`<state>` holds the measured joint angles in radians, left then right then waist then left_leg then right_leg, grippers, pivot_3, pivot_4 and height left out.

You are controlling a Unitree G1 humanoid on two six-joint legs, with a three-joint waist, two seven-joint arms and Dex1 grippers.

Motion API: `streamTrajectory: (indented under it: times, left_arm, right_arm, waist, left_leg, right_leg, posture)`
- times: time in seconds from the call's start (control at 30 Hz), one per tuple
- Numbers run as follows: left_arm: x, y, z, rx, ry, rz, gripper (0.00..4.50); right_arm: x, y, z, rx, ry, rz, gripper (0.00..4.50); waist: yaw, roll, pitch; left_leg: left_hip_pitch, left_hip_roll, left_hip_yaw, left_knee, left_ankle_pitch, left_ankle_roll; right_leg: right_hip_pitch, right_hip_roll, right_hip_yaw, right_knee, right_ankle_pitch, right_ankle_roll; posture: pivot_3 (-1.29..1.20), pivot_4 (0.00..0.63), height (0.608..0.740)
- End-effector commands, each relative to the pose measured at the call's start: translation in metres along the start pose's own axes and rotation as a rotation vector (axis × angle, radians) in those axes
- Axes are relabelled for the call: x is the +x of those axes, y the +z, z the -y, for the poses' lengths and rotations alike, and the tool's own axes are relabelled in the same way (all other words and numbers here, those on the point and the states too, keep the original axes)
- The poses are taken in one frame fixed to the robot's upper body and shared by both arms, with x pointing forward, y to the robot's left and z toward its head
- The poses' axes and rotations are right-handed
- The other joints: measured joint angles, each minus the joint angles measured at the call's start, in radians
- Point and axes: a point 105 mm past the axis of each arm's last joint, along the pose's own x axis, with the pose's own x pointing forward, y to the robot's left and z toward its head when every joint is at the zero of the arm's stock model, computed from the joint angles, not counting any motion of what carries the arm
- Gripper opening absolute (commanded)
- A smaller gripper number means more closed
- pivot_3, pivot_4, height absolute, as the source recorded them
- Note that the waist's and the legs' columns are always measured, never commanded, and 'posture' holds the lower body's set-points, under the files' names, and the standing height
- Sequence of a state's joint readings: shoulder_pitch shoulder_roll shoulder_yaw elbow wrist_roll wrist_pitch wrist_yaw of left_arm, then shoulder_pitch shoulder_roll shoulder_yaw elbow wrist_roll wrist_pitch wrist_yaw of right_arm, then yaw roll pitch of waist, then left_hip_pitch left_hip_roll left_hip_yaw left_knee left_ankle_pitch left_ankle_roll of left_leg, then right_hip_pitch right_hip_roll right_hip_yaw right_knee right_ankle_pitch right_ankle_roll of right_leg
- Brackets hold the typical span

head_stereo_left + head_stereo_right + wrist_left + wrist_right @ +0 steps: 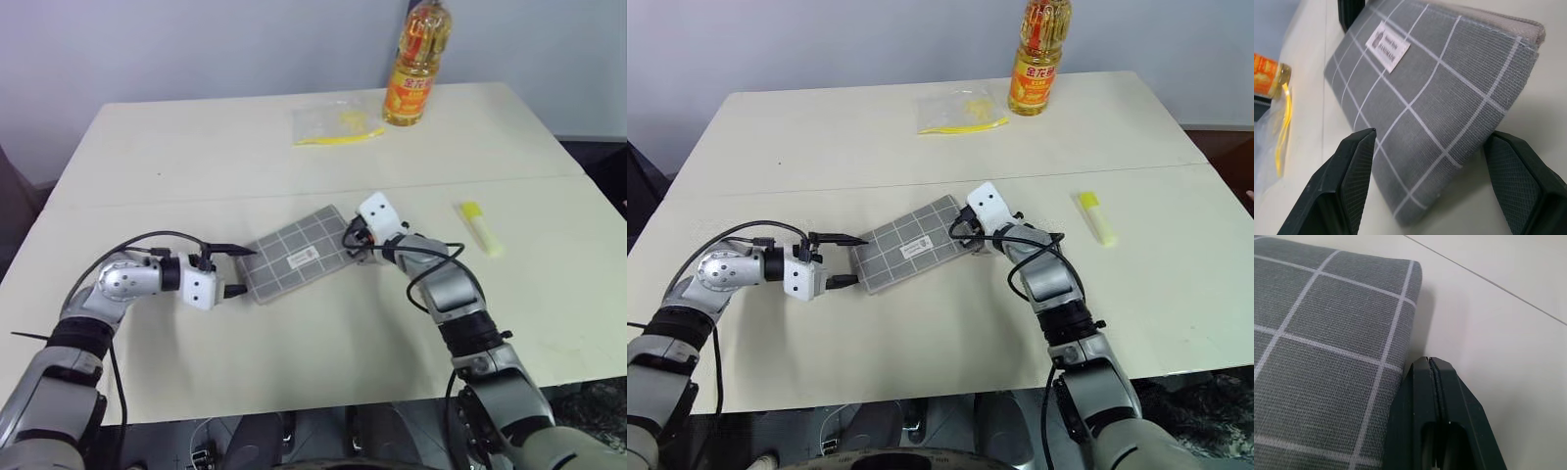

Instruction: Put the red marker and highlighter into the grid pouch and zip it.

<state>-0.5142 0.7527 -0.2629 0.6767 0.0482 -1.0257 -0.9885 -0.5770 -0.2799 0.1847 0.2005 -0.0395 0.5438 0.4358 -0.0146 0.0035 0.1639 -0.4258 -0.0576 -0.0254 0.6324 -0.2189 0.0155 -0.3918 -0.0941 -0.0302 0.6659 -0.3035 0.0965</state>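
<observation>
Left eye view: I see my left gripper [238, 270] spread wide at the left end of the grid pouch [299, 254], one finger on either side of its corner and not clamping it. The pouch lies flat mid-table, and my right gripper [351, 240], clenched on nothing, sits against its right end. Further right the highlighter [481, 227] lies alone on the table [196, 137]; I cannot spot the red marker.

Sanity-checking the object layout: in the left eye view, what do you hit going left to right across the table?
Left gripper → grid pouch → right gripper → highlighter. The clear bag and the oil bottle stand further back, above the pouch and the right gripper in that picture, so I leave them out of the order.
</observation>
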Motion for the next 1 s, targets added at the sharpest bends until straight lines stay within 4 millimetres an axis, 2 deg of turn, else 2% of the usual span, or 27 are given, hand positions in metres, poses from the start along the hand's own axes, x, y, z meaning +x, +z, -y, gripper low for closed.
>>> streamTrajectory:
  times: [0.03, 0.17, 0.43, 0.7, 0.8, 0.97, 1.0]
  left_arm:
    - [0.006, 0.005, 0.008, -0.045, -0.037, 0.027, 3.56]
    - [0.012, 0.015, 0.003, -0.077, -0.003, 0.057, 3.56]
    - [0.021, 0.036, 0.007, -0.087, -0.01, 0.112, 3.56]
    - [0.023, 0.034, 0.0, -0.141, 0.062, 0.086, 3.56]
    - [0.022, 0.034, 0.001, -0.148, 0.069, 0.082, 2.68]
    - [0.018, 0.029, -0.002, -0.136, 0.099, 0.048, 0.14]
    - [0.017, 0.028, -0.004, -0.133, 0.108, 0.039, 0.06]
  right_arm:
    - [0.003, 0.008, -0.007, -0.024, 0.028, 0.022, 0.0]
    - [0.003, 0.009, -0.013, -0.012, 0.04, 0.021, 0.0]
    - [0.007, 0.007, -0.016, 0.002, 0.013, -0.023, 0.0]
    - [0.007, 0.003, -0.014, 0.022, -0.027, -0.051, 0.0]
    - [0.006, 0.003, -0.012, 0.022, -0.035, -0.055, 0.0]
    - [0.002, 0.004, -0.009, 0.015, -0.048, -0.055, 0.0]
    - [0.001, 0.004, -0.008, 0.013, -0.05, -0.055, 0.0]
  waist:
    - [0.0, 0.0, 0.0]
    - [-0.001, 0.0, 0.0]
    - [-0.005, 0.0, 0.0]
    - [-0.004, 0.0, 0.0]
    - [-0.004, 0.0, 0.0]
    - [-0.001, 0.0, 0.0]
    - [-0.001, 0.0, 0.0]
  left_leg:
    - [0.0, 0.0, 0.0, 0.0, 0.0, 0.0]
    - [0.0, 0.0, 0.0, 0.0, 0.0, 0.0]
    - [0.001, 0.001, 0.0, 0.0, 0.0, 0.0]
    - [0.003, 0.001, 0.0, 0.0, 0.0, 0.0]
    - [0.003, 0.001, 0.0, 0.0, 0.0, 0.0]
    - [0.003, 0.001, 0.0, 0.0, 0.0, 0.0]
    - [0.003, 0.001, 0.0, 0.0, 0.0, 0.0]
  right_leg:
    - [0.0, 0.0, 0.0, 0.0, 0.0, 0.0]
    - [0.0, 0.0, 0.0, 0.0, 0.0, 0.0]
    - [0.0, 0.001, 0.001, 0.0, 0.0, 0.0]
    - [0.002, 0.001, 0.001, 0.001, 0.0, -0.001]
    - [0.002, 0.002, 0.001, 0.0, 0.0, -0.001]
    - [0.002, 0.001, 0.001, 0.0, 0.0, -0.001]
    - [0.002, 0.001, 0.001, 0.0, 0.0, -0.001]
  posture:
    - [0.0, 0.15, 0.74]
    - [0.0, 0.15, 0.74]
    - [0.0, 0.15, 0.74]
    - [0.0, 0.15, 0.74]
    - [0.0, 0.15, 0.74]
    - [0.0, 0.15, 0.74]
    - [0.0, 0.15, 0.74]
